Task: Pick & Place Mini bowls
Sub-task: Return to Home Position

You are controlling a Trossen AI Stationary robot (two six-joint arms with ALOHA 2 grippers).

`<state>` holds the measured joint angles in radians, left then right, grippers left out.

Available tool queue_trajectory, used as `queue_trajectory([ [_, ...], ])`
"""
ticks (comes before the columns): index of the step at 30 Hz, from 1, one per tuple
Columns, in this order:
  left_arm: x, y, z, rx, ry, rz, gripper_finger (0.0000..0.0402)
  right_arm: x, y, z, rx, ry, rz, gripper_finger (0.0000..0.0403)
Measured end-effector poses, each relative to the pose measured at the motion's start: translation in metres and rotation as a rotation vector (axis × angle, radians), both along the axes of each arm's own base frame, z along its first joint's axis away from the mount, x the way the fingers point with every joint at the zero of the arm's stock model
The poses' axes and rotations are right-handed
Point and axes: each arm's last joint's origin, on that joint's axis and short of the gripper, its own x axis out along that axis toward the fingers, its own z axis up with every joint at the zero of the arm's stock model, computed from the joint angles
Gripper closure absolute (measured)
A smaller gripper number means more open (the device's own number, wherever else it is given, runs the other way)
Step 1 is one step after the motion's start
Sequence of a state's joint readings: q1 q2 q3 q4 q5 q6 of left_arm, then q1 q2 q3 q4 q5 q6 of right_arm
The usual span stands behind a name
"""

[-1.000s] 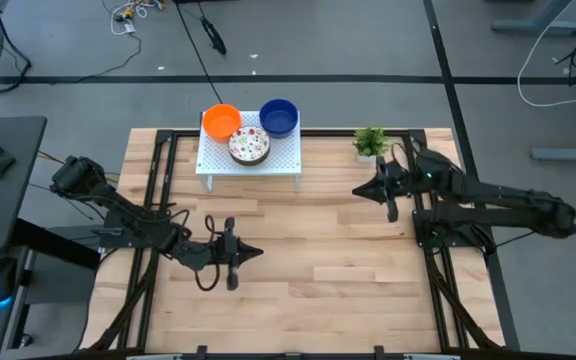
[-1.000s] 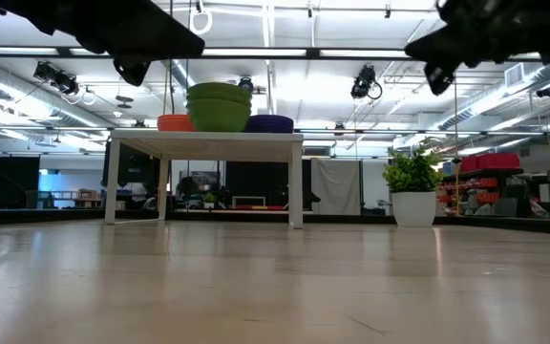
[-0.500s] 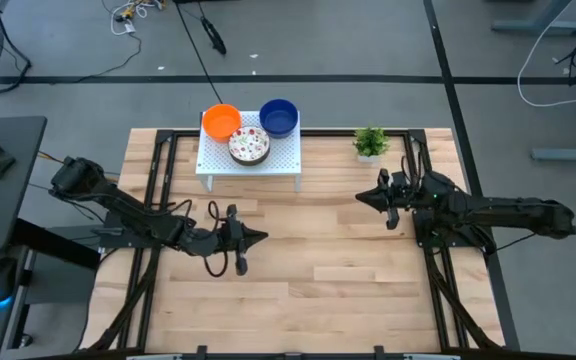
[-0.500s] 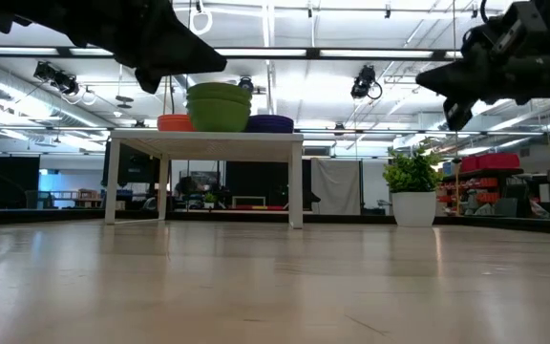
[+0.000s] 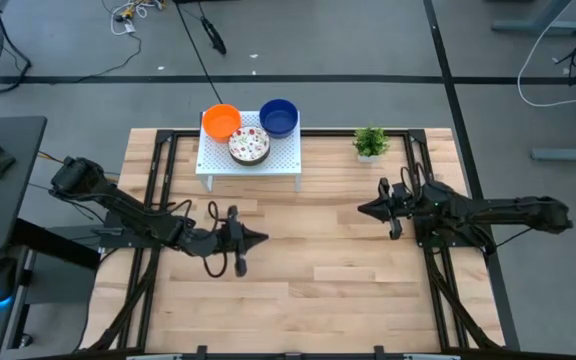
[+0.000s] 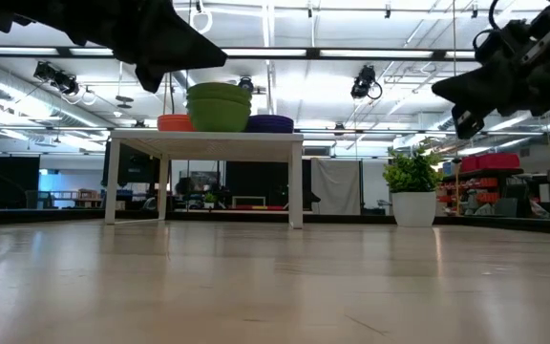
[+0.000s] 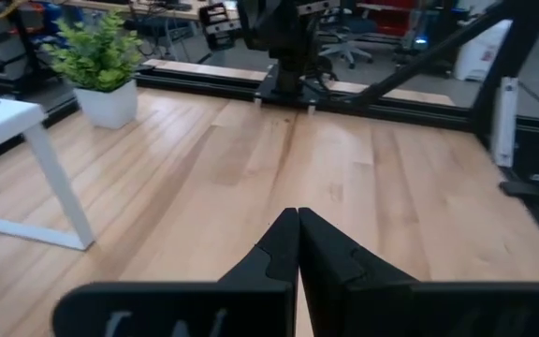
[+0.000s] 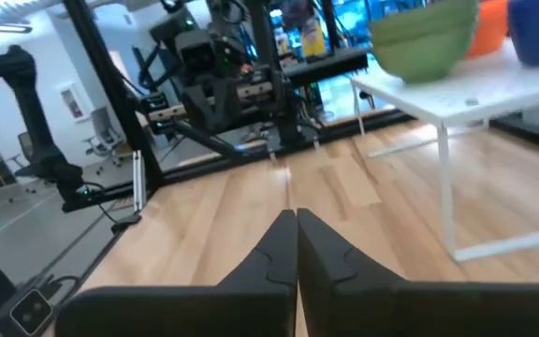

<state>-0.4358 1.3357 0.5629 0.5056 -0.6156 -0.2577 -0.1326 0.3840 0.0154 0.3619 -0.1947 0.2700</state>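
Three mini bowls sit on the white perforated rack (image 5: 286,160) at the table's far side: an orange one (image 5: 221,121), a blue one (image 5: 279,116), and a white red-speckled one (image 5: 249,146) whose outside shows green in the low view (image 6: 220,107). My left gripper (image 5: 264,238) hovers shut over the table's left-centre, pointing right, nearer than the rack. My right gripper (image 5: 360,209) hovers shut right of centre, pointing left. Both are off the table and hold nothing. Their shut fingertips show in the wrist views (image 7: 298,215) (image 8: 297,217).
A small green potted plant (image 5: 370,142) stands at the far edge, right of the rack and close behind my right arm. Bare wooden table (image 5: 308,280) lies between and in front of the grippers. Black frame rails run along both side edges.
My right gripper has moved toward the near edge and come down, staying shut. My left gripper has shifted a little to the right and toward the far edge in the first half second, then held still. The bowls have not moved.
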Motion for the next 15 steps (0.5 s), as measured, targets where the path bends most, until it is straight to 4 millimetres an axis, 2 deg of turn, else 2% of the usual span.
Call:
queue_trajectory([
  [15, 0.000, -0.001, 0.001, -0.029, -0.008, -0.021, 0.0390, -0.023, -0.002, 0.002, -0.038, -0.039, -0.087, 0.0401],
])
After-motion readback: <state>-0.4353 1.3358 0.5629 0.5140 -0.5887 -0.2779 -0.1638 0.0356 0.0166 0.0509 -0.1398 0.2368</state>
